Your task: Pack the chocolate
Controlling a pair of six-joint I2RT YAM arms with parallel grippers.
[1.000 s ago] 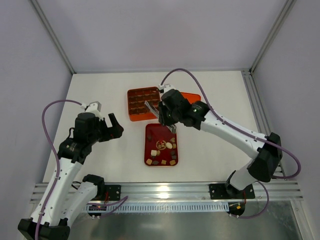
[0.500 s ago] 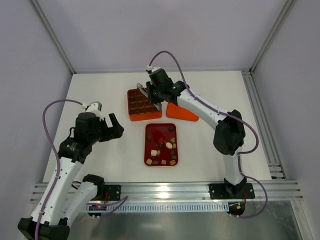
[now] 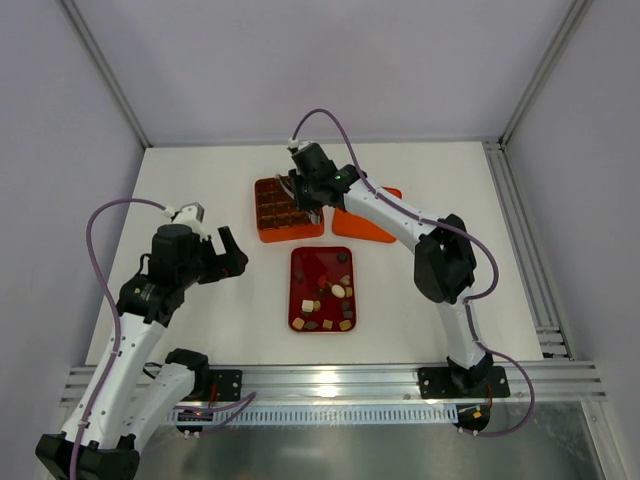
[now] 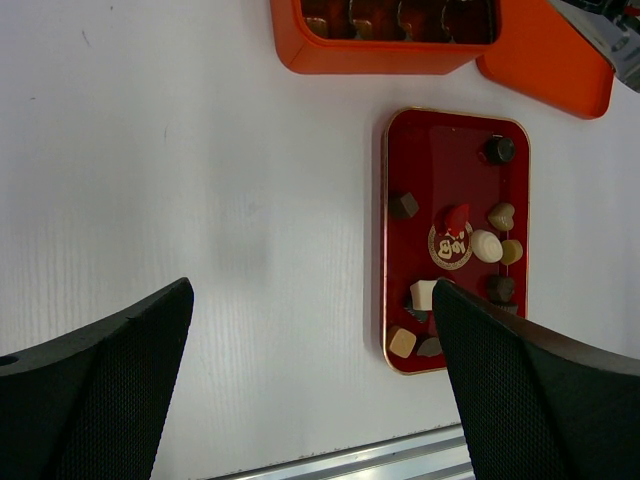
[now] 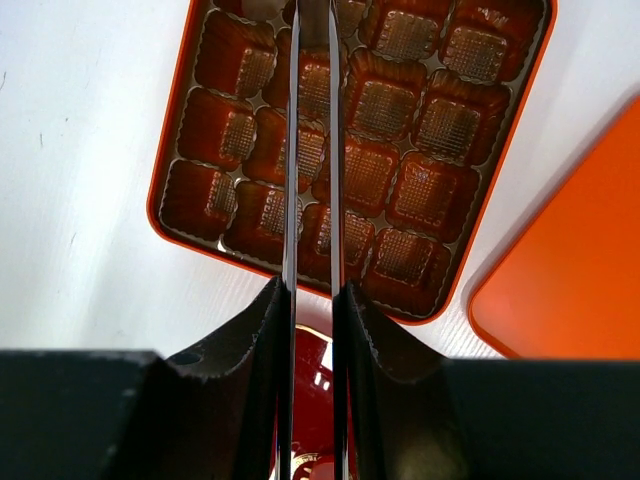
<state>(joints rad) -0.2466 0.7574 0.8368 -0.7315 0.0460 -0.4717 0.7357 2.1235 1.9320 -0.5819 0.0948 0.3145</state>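
Several small chocolate pieces (image 3: 335,290), dark, tan and cream, lie on the dark red tray (image 3: 300,260); they also show in the left wrist view (image 4: 487,246). The orange box (image 3: 262,232) with grid compartments stands behind the tray. My right gripper (image 3: 305,200) is over the box, shut on thin metal tongs (image 5: 290,150) that reach over the compartments (image 5: 430,190). The tong tips are out of view. My left gripper (image 3: 232,255) is open and empty, to the left of the tray (image 4: 450,150).
The orange lid (image 3: 365,228) lies to the right of the box, also in the right wrist view (image 5: 580,260). A metal rail (image 3: 330,380) runs along the near table edge. Grey walls close in the sides and back.
My right arm has swung from above the red tray back to above the orange box, tongs in hand. The left arm has not moved.
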